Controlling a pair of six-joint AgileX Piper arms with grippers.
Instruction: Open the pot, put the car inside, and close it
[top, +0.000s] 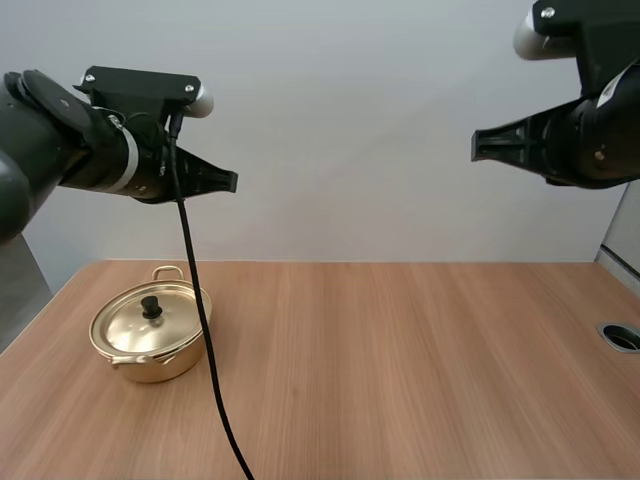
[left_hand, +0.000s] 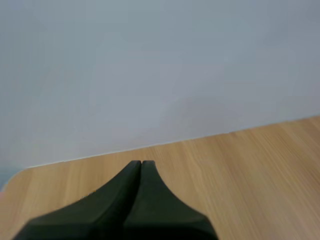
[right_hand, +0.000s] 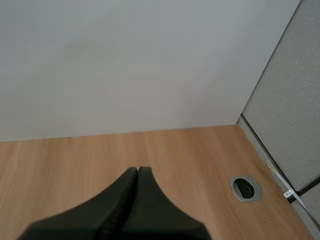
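Note:
A gold pot (top: 150, 335) stands on the left part of the wooden table (top: 400, 370), its lid with a black knob (top: 151, 306) resting on it. My left gripper (top: 232, 181) hangs high above and a little right of the pot, shut with nothing in it. In the left wrist view its fingers (left_hand: 141, 165) lie together as one dark wedge over the table's far edge. My right gripper (top: 477, 146) is raised high at the right, also shut and empty. Its fingers (right_hand: 138, 171) form one wedge in the right wrist view.
A round metal cable hole (top: 622, 336) sits in the table near its right edge, also visible in the right wrist view as a metal ring (right_hand: 245, 188). A grey partition panel (right_hand: 290, 115) stands along the table's right side. A plain wall backs the table.

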